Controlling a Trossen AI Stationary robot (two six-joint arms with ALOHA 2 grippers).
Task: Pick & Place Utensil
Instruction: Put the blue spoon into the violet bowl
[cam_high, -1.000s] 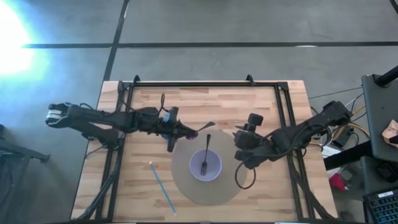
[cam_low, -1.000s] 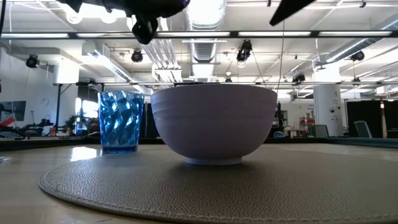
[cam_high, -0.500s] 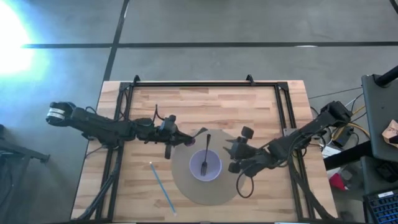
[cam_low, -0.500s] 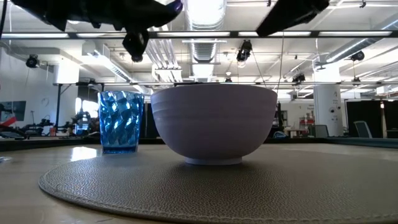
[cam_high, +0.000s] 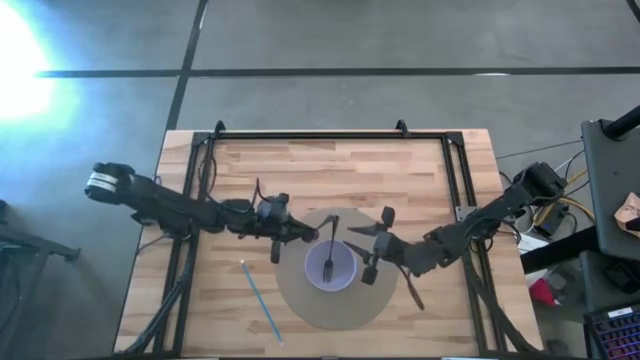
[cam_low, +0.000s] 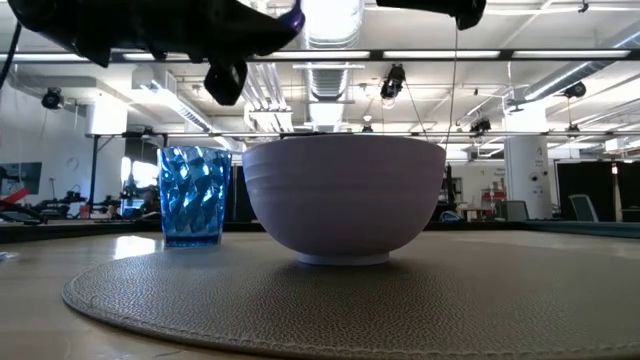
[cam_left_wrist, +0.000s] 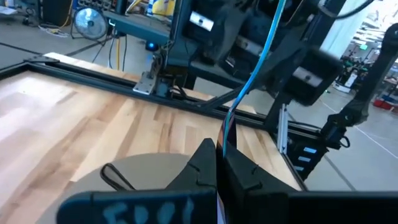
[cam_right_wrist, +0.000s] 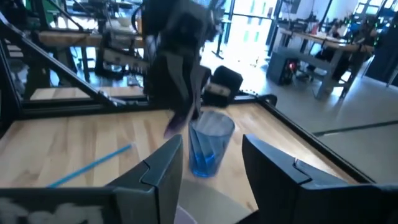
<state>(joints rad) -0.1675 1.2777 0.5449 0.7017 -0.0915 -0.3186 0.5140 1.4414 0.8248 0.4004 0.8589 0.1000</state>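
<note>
One dark fork (cam_high: 330, 252) lies in the single white bowl (cam_high: 330, 266), its long axis running from the table's far side toward the near side, handle toward the far rim, tines at the bowl's middle. The left gripper (cam_high: 312, 236) is closed on a spoon, just beside the bowl. The right gripper (cam_high: 362, 254) stands partly open, holding nothing. One blue straw (cam_high: 262, 300) lies on the table (cam_high: 330, 165), one blue cup (cam_low: 194, 195) behind the placemat (cam_high: 300, 300)
</note>
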